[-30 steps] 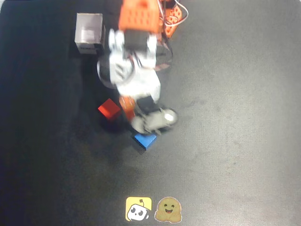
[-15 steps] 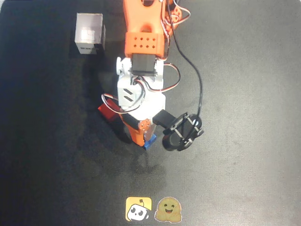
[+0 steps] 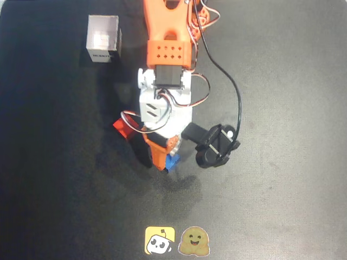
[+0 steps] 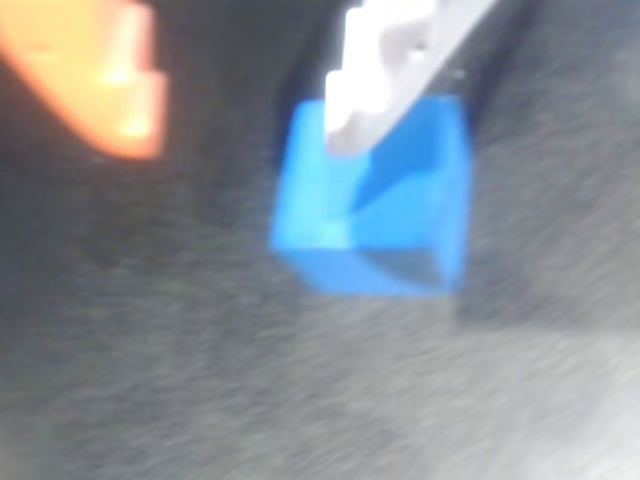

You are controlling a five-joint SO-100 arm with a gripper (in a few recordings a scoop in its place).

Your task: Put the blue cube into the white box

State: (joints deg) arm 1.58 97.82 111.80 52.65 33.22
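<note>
Straddling blue cube (image 4: 375,205) | gripper (image 4: 240,100) wide open, white finger (image 4: 385,60) over cube

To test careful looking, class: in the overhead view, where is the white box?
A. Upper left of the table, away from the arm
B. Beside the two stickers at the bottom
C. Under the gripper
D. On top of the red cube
A: the white box sits alone at the upper left, apart from the arm and both cubes.
</note>
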